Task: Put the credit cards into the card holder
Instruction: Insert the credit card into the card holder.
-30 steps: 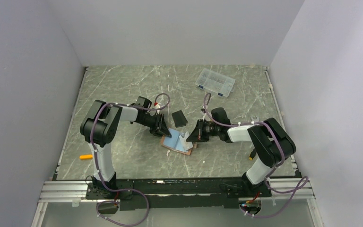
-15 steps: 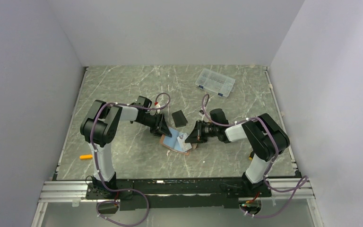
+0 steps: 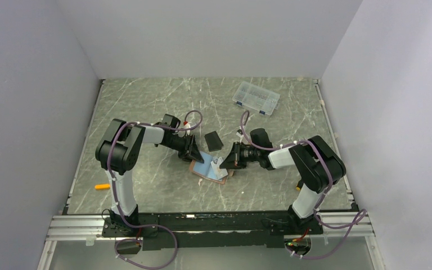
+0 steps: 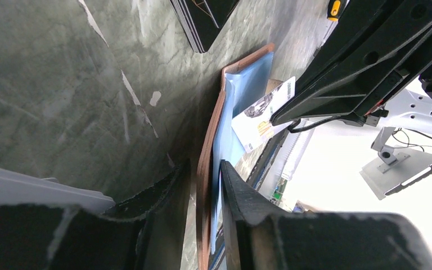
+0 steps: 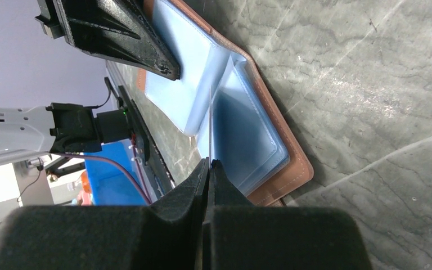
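Observation:
The tan leather card holder [image 3: 207,170] lies open on the table, blue-grey pockets up. My left gripper [image 3: 194,153] is part open around its far flap; in the left wrist view the leather edge [image 4: 205,169] runs between my fingers. My right gripper [image 3: 224,163] is shut on the pale silver-grey credit card [image 3: 217,165]. The card shows edge-on in the right wrist view [image 5: 210,126], its front end down in the fold of the holder [image 5: 247,135]. It also shows in the left wrist view [image 4: 261,115]. No orange-gold card is in view.
A small black rectangle [image 3: 214,140] lies just behind the holder. A clear compartment box [image 3: 255,98] stands at the back right. A small orange object [image 3: 102,186] lies at the front left and a yellow-tipped tool [image 3: 301,183] by the right arm.
My right gripper has moved a little to the left with the card, closer into the open holder. The left gripper has held still on the flap.

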